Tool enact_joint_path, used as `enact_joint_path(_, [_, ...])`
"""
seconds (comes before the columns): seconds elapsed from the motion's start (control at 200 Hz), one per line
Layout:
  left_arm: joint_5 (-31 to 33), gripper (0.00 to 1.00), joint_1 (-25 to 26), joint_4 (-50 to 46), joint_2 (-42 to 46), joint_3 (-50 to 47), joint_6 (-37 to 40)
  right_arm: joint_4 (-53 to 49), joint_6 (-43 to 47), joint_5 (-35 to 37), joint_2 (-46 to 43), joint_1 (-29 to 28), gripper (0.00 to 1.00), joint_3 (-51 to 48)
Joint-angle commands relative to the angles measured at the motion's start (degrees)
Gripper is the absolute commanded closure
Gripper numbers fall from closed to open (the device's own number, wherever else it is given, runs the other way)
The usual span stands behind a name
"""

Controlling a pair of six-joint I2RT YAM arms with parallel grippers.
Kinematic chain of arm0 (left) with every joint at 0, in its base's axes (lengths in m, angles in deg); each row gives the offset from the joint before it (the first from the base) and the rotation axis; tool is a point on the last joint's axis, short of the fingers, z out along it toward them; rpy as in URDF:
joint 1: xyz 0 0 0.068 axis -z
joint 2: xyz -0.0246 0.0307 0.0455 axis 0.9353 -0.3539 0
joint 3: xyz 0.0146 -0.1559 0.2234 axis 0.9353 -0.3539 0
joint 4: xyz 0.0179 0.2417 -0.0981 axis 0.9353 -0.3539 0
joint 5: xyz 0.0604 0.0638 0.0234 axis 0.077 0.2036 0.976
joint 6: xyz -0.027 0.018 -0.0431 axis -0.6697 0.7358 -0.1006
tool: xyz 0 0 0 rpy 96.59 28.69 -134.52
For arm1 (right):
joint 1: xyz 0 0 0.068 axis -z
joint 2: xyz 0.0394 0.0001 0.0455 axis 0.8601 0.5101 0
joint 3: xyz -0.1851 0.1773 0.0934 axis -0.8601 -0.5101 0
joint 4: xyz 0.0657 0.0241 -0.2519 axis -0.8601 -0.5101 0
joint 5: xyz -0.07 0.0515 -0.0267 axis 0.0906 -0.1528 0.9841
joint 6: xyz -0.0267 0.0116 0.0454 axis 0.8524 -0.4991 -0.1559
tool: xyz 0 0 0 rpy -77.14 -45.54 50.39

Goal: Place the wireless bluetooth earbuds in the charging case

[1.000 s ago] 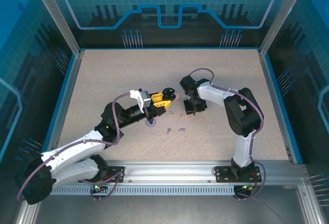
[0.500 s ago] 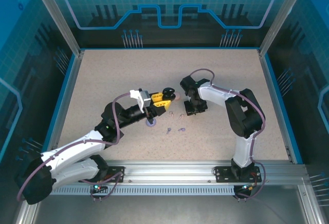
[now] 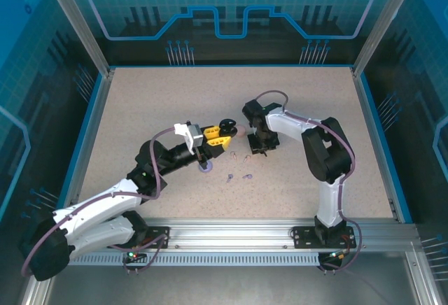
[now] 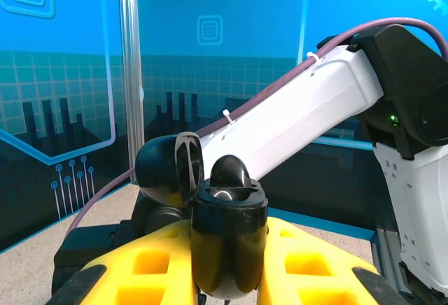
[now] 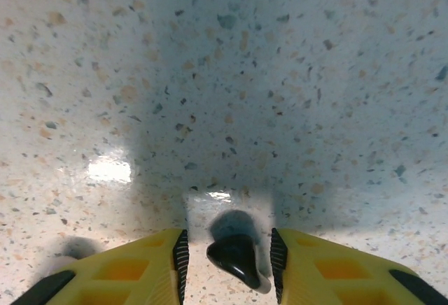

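Observation:
My left gripper [image 4: 227, 266] is shut on a black charging case [image 4: 229, 238], held upright above the table. Its lid [image 4: 168, 172] stands open and one black earbud [image 4: 231, 172] sits in a socket. From above, that case [image 3: 225, 126] shows at the tip of the left gripper [image 3: 216, 136]. My right gripper [image 3: 257, 148] points straight down at the table. In its wrist view a second black earbud [image 5: 236, 257] lies on the table, with the right gripper [image 5: 229, 257] open around it. A small gap shows between the earbud and each pad.
A lilac case [image 3: 205, 168] sits on the table under the left arm. Two lilac earbuds [image 3: 229, 177] [image 3: 247, 176] and two pink earbuds [image 3: 234, 156] [image 3: 247, 156] lie loose between the arms. A pinkish object [image 3: 240, 132] rests behind the black case.
The right gripper has shifted slightly left and its jaws have narrowed around the black earbud. The left arm still holds the black case in the same place.

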Motion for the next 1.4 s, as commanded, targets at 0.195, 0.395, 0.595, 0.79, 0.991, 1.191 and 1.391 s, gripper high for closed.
enact_joint_path(0.195, [0.96,0.97,0.41,0.35,0.83,-0.77,1.28,-2.59,-0.02,-1.35,2.73,-0.79,0.68,0.9])
enact_joint_path(0.395, [1.05,0.97,0.34,0.32,0.86,-0.77,1.23,-2.77,0.27,-0.72,3.83,-0.81,0.71,0.74])
enact_joint_path(0.595, [0.95,0.97,0.35,0.16,0.84,-0.64,1.36,-1.25,0.36,-0.79,3.31,-0.85,0.74,0.2])
enact_joint_path(0.79, [1.12,0.97,0.38,-0.09,0.97,-0.69,1.59,0.75,0.84,-0.05,-1.33,-0.71,0.78,-1.75])
enact_joint_path(0.991, [0.71,0.97,0.42,0.38,0.38,-0.34,1.12,4.68,1.24,-0.93,-11.99,-0.09,0.78,-6.62])
enact_joint_path(1.191, [0.23,0.97,0.4,2.05,-1.64,0.32,-0.11,10.58,0.27,-5.84,-28.54,0.34,0.78,-13.79])
enact_joint_path(1.391, [-1.02,0.97,0.59,5.09,-5.83,1.58,-1.99,13.89,-0.2,-10.91,-46.46,0.6,0.78,-16.75])
